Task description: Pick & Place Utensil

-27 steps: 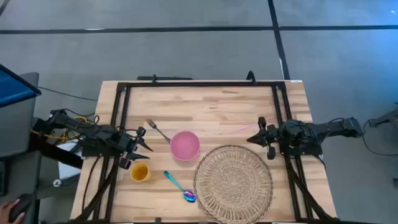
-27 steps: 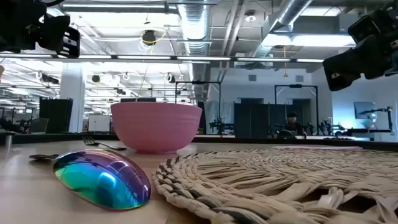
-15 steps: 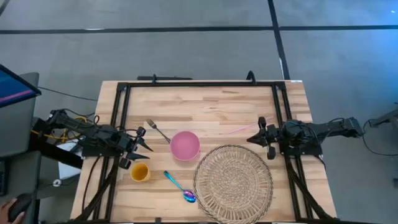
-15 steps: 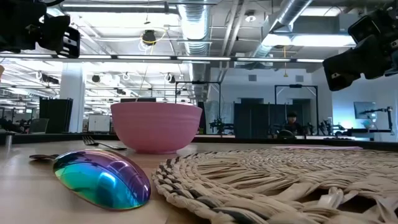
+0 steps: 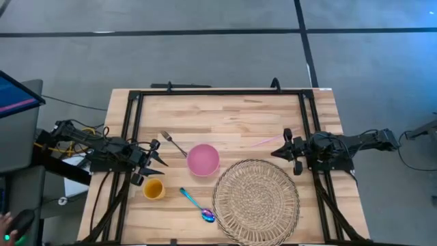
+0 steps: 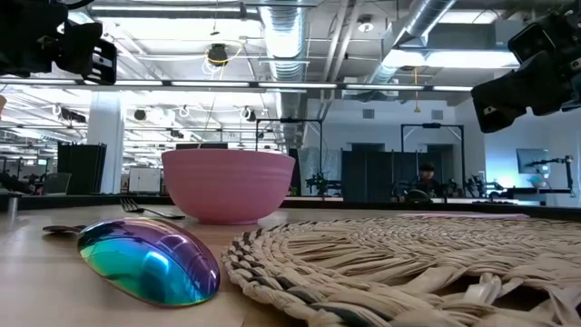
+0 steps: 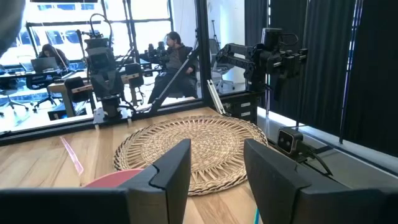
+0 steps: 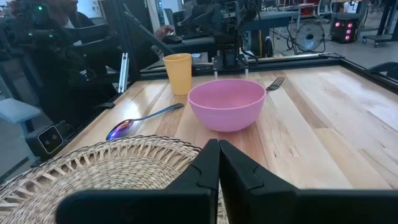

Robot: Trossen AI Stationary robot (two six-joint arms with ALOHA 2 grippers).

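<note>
Iridescent spoon (image 5: 197, 205) lies lower centre, touching nothing, left gripper (image 5: 156, 162) partly open at mid-left, right gripper (image 5: 281, 152) pinched shut; thin handle risks slipping on pickup.

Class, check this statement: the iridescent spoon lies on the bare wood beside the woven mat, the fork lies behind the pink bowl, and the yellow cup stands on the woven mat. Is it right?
Not quite. The yellow cup stands on the bare wooden table, apart from the woven mat, near the left gripper. The high view shows it. The rest holds: the iridescent spoon lies on the wood beside the mat, and the fork lies behind the pink bowl.
</note>
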